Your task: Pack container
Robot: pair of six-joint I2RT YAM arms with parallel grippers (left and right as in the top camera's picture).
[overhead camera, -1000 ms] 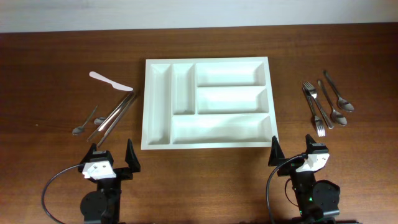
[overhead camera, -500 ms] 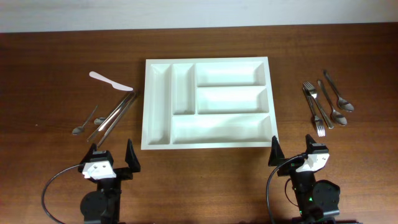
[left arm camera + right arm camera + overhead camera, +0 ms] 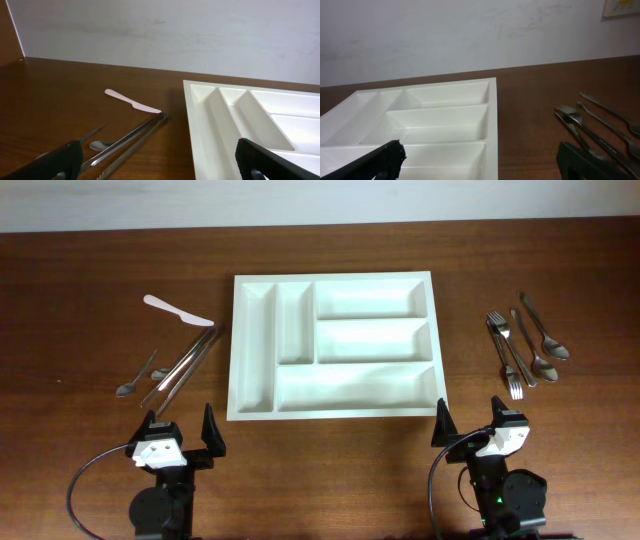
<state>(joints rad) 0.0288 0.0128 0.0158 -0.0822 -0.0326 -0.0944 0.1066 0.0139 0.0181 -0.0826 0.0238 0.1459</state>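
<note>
Gaping wide and grasping nothing, the left end effector (image 3: 178, 427) sits at seven o'clock of the container (image 3: 375, 319), the right end effector (image 3: 468, 418) at five.

Take the tray (image 3: 335, 277) at the middle of the table (image 3: 80, 280) as your clock centre, with 12 o'clock on the far side from the arms. Its two narrow compartments lie on the 9 o'clock side, two wide ones sit stacked toward 3, and the third runs along the 6 o'clock edge. At 10 o'clock you have a knife (image 3: 178, 311). The tongs (image 3: 185, 365) lie just beside the tray at 9, and a teaspoon (image 3: 135, 378) lies beyond them at 8. At 3 o'clock lie the forks (image 3: 505, 355), with the spoons (image 3: 545, 345) just outside them. The left gripper (image 3: 180, 425) sits at 7 and the right gripper (image 3: 468, 418) at 5.
</note>
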